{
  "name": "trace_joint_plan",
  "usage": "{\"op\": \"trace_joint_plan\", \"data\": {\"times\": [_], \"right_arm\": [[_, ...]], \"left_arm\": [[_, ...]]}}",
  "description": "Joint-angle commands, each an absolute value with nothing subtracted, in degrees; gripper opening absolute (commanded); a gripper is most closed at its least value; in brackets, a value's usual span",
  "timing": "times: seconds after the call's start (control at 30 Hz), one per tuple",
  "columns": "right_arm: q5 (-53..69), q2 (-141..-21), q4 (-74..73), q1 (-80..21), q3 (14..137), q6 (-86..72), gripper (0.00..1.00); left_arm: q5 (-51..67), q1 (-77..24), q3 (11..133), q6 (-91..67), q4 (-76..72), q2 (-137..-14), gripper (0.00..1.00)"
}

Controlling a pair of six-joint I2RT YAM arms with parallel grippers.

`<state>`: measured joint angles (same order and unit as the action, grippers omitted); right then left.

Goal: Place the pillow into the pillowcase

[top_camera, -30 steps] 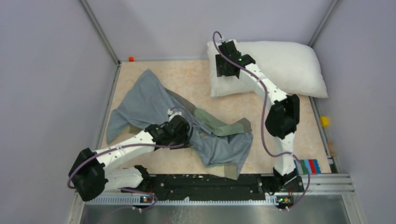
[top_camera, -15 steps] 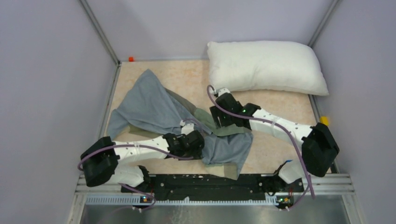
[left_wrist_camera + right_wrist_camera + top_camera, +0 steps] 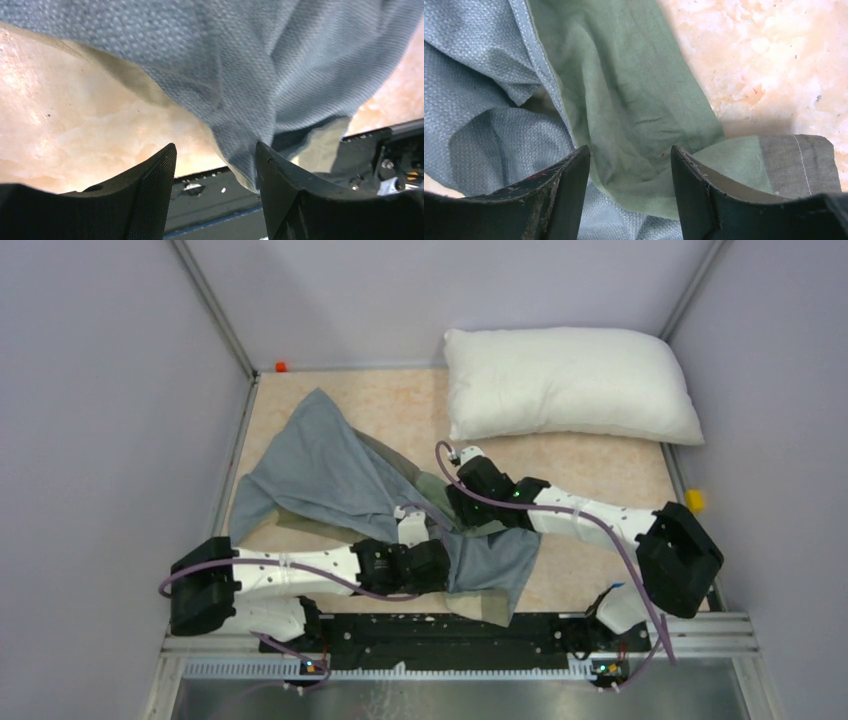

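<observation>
The white pillow (image 3: 570, 380) lies at the back right of the table, free of both grippers. The grey-blue pillowcase (image 3: 330, 475) lies crumpled across the left and middle, with a greenish inner flap (image 3: 624, 90) folded out. My left gripper (image 3: 440, 565) is open at the pillowcase's near edge; a hanging fold of the cloth (image 3: 250, 100) touches its right finger, and nothing is held. My right gripper (image 3: 462, 502) is open just above the green flap in the middle of the pillowcase; its fingers (image 3: 569, 190) straddle the flap without closing on it.
Grey walls enclose the table on three sides. A black rail (image 3: 450, 635) runs along the near edge, also seen below the cloth in the left wrist view (image 3: 210, 200). A yellow block (image 3: 694, 500) and coloured blocks (image 3: 660, 595) sit at the right edge. An orange block (image 3: 281, 367) sits at the back left corner.
My right arm has left the pillow and swung forward and down onto the pillowcase's green flap. My left gripper has moved right and nearer, along the pillowcase's near edge.
</observation>
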<state>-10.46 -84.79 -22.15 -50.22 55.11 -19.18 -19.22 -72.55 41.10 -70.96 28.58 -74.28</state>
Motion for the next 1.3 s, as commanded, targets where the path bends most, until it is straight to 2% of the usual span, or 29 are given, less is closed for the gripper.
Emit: {"op": "trace_joint_plan", "data": {"times": [0.0, 0.23, 0.37, 0.43, 0.5, 0.6, 0.73, 0.97, 1.17, 1.27], "right_arm": [[-12.51, -86.55, -19.77, -50.83, 55.61, -19.22, 0.56], [-13.85, -89.03, -20.02, -50.83, 56.33, -20.47, 0.19], [-16.26, -91.03, -22.23, -50.36, 58.78, -21.77, 0.00], [-16.65, -91.95, -23.42, -49.57, 60.11, -22.47, 0.00], [-16.78, -92.42, -24.33, -48.31, 61.33, -22.91, 0.00], [-17.20, -93.57, -25.69, -46.46, 63.80, -22.84, 0.00], [-18.23, -96.61, -27.64, -43.08, 68.45, -21.87, 0.00], [-20.36, -105.23, -29.12, -36.84, 77.34, -20.31, 0.00], [-22.81, -112.25, -27.72, -32.82, 81.29, -20.41, 0.00], [-24.06, -115.12, -27.50, -32.08, 83.80, -19.96, 0.00]], "left_arm": [[-23.52, -74.94, 43.87, -75.65, 32.45, -71.12, 0.67], [-25.83, -74.97, 46.76, -72.05, 30.85, -74.86, 0.69], [-28.23, -74.89, 49.97, -71.10, 31.01, -82.06, 0.62], [-27.65, -74.88, 51.26, -70.11, 30.60, -85.31, 0.54], [-26.88, -75.01, 51.43, -70.13, 31.26, -85.92, 0.41], [-26.35, -75.15, 49.69, -70.74, 33.03, -83.21, 0.21], [-23.55, -75.19, 48.23, -69.82, 35.65, -78.97, 0.02], [-14.55, -79.09, 46.23, -69.83, 37.53, -76.01, 0.00], [-7.98, -88.62, 47.69, -72.52, 39.43, -79.37, 0.00], [-3.76, -89.64, 47.68, -71.12, 37.49, -80.68, 0.00]]}}
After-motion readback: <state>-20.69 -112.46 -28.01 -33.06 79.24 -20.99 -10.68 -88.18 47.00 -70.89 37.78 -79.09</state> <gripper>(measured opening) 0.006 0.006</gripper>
